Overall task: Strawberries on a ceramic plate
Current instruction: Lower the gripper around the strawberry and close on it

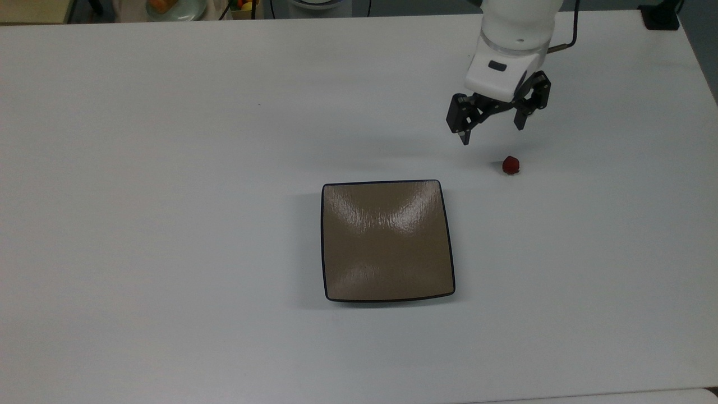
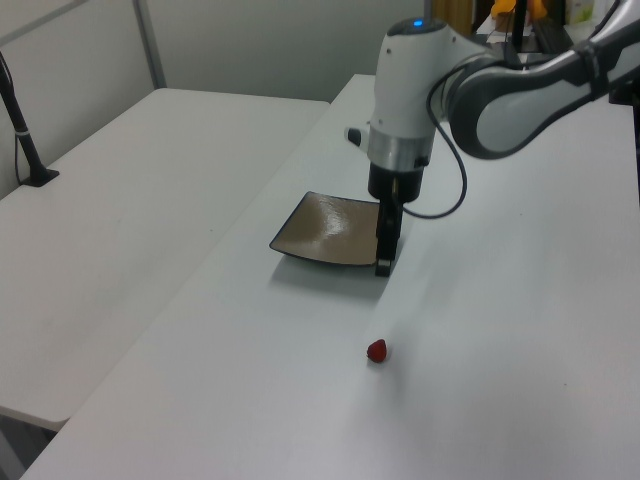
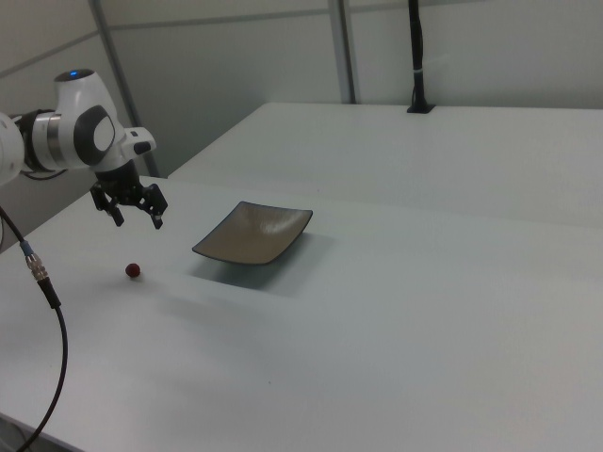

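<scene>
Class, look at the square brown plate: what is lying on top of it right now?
Nothing: the ceramic plate shows a bare glossy surface. The strawberry lies apart on the table. What is beneath the plate is covered.

Tiny red strawberry on the table, apart from bare tan square plate.

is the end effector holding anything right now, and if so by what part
Nothing is held. The end effector is open and empty above the table, while the strawberry lies loose on the table, apart from the plate.
</scene>
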